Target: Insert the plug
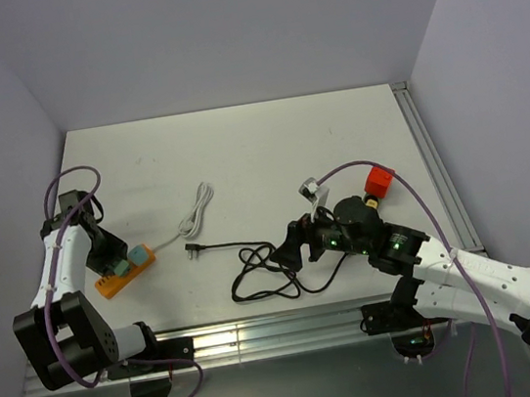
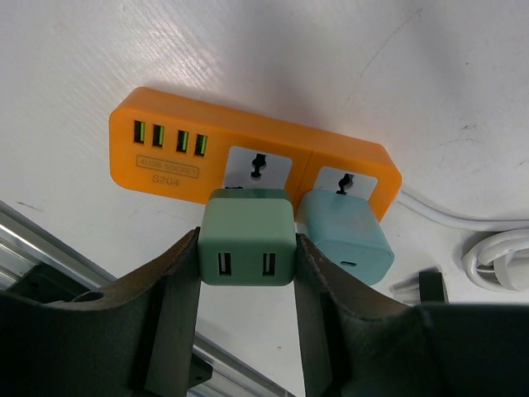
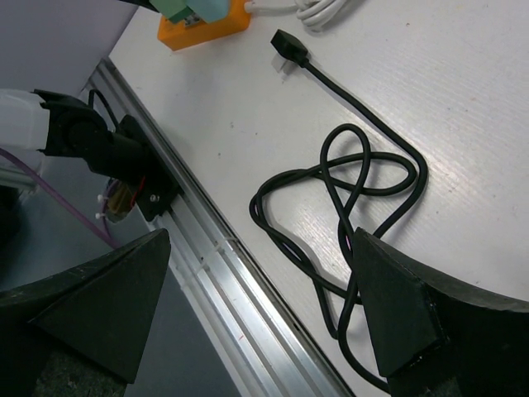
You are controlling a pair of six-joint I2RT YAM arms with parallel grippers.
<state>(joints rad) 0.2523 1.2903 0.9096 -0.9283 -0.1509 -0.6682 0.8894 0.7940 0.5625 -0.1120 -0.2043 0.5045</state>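
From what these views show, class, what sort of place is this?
Probably a robotics test bench: a white tabletop boxed in by plain pale panels, two robot arms mounted at a ribbed aluminium rail, and an orange plastic power strip set out to practise on.

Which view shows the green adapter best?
Left wrist: green adapter sits mid-frame, USB ports visible, left tool shut on it. Top external shows a speck by the orange strip; right wrist crops it at the top edge.
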